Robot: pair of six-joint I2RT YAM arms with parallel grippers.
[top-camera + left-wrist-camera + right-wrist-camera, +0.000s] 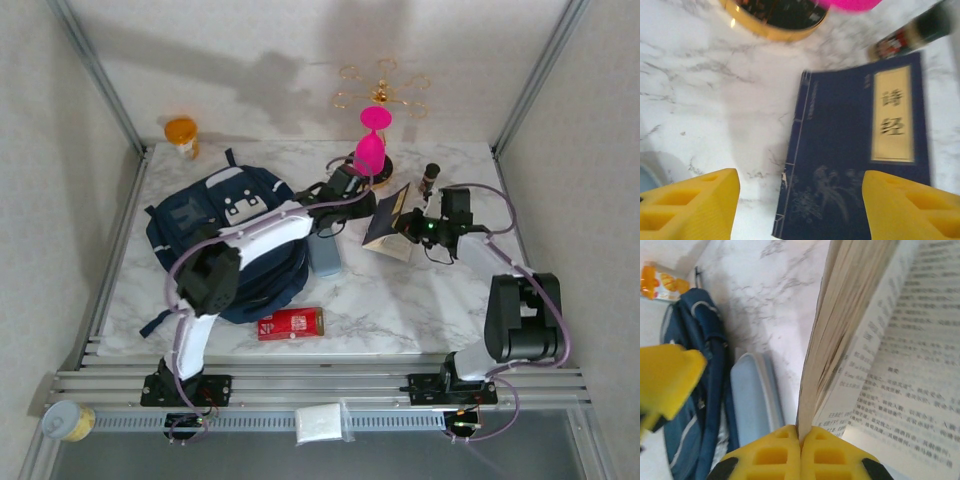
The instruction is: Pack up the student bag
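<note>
— Where is the backpack [185, 225]?
— On the left half of the worktop [400, 300]. The pencil case [324, 255] lies just beside its right edge, and a small box [291, 323] is at its front right.
— And the book [388, 222]?
— Right of the case. Behind it hangs a wine glass, with a bottle [431, 176] to that one's right. A jar [182, 133] sits at the far left corner.

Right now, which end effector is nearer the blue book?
Right. The right end effector is shut on pages of the book; the left end effector hovers open over its cover.
</note>
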